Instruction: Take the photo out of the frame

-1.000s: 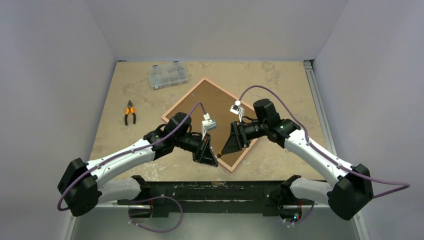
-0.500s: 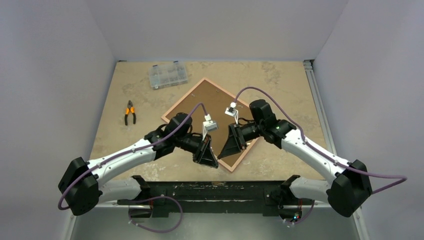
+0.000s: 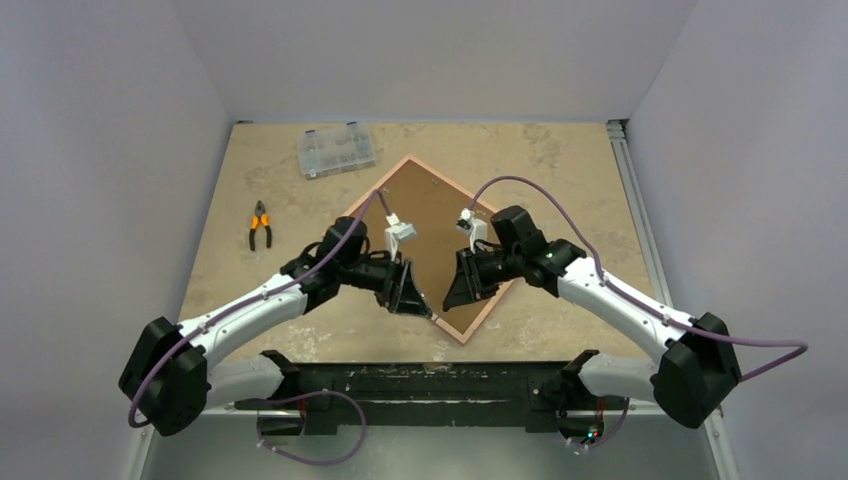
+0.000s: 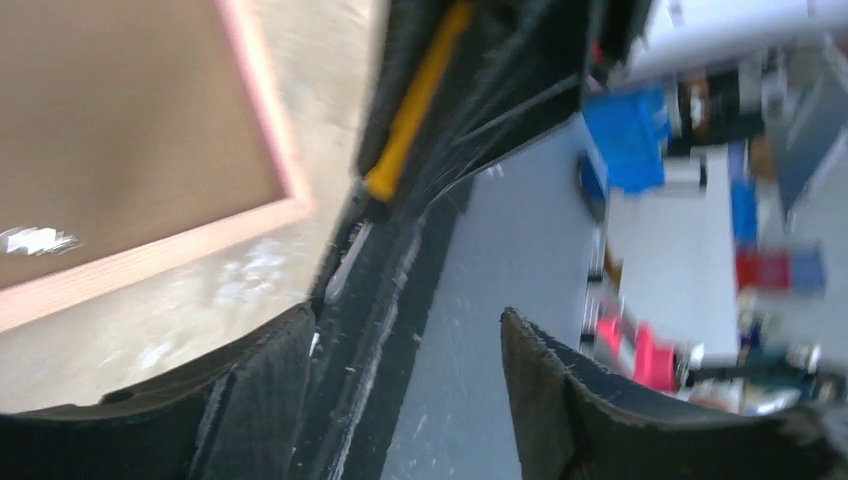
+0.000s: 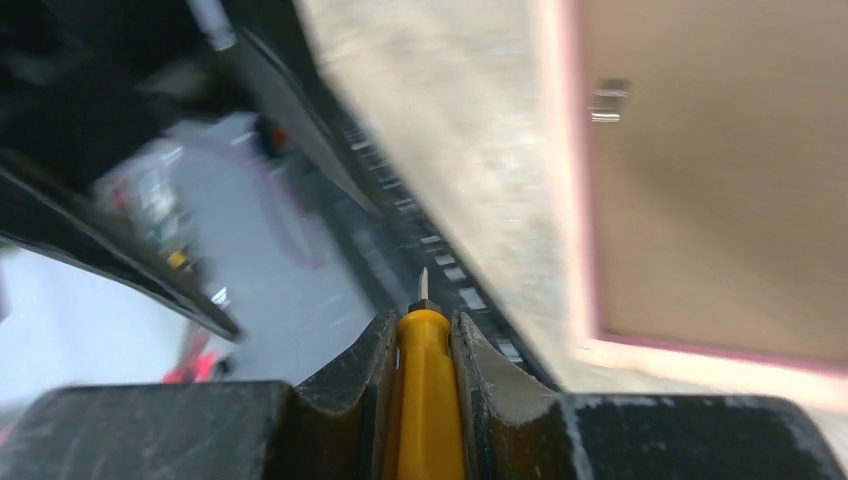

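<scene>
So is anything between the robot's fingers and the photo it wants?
Yes. The frame lies face down, and the brown backing board fills its rear, a small metal clip at its edge. No photo shows.

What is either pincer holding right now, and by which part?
The right pincer grips a yellow-handled tool by its handle, metal tip forward. The left pincer holds nothing.

Matt brown backing board (image 3: 428, 200) lying dull inside the thin pink wood-edged picture frame (image 3: 362, 200), mottled beige stone-look desk (image 3: 570, 180) beneath, and there's a smooth yellow plastic-handled tool (image 5: 428, 400), bare metal tip.
</scene>
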{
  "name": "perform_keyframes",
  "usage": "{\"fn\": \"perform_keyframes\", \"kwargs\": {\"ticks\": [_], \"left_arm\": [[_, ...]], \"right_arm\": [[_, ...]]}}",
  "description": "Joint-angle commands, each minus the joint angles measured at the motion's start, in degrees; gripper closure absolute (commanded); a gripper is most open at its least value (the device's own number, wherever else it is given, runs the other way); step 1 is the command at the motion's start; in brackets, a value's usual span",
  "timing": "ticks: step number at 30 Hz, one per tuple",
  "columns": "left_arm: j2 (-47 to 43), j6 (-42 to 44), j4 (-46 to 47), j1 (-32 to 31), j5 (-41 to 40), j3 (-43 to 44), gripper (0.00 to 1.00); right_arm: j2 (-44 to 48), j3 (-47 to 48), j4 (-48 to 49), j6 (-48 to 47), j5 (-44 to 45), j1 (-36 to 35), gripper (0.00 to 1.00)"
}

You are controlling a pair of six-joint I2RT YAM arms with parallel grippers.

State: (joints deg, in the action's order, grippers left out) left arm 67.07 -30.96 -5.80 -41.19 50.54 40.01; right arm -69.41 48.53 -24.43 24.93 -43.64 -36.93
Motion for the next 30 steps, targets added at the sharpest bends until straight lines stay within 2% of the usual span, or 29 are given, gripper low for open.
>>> {"fn": "perform_keyframes", "kwargs": {"ticks": [1,2,4,7,10,14,21,30], "left_arm": [[-2.9,-11.4,6.7,10.5,-6.3,-5.9,0.31],[-3.5,-12.0,3.4,11.8,-10.5,-6.2,0.30],[-3.5,-13.0,-2.0,12.4,-18.7,-5.5,0.29],[-0.8,-15.1,-3.9,12.5,-24.3,-3.9,0.32],[2.5,-17.2,-3.6,12.5,-28.6,-2.3,0.34],[7.2,-19.1,-3.2,12.5,-30.9,0.0,0.40],[13.6,-20.0,-1.8,12.5,-29.9,2.8,0.49],[15.8,-19.7,-2.0,12.5,-33.1,1.8,0.59]], "right_arm": [[1.5,3.4,-9.2,-1.5,33.5,0.3,1.00],[2.8,3.0,-9.2,-0.3,40.4,0.2,1.00],[5.3,1.0,-5.8,1.3,48.4,-0.4,1.00],[6.2,-1.6,-1.8,3.9,59.1,-3.9,1.00],[1.8,-0.1,-5.8,8.5,75.0,-8.6,1.00],[-4.4,3.4,-13.7,14.8,83.5,-9.8,1.00],[-4.9,3.2,-12.1,13.7,81.7,-10.1,1.00],[-1.9,2.2,-9.9,12.6,75.3,-10.4,1.00]]}}
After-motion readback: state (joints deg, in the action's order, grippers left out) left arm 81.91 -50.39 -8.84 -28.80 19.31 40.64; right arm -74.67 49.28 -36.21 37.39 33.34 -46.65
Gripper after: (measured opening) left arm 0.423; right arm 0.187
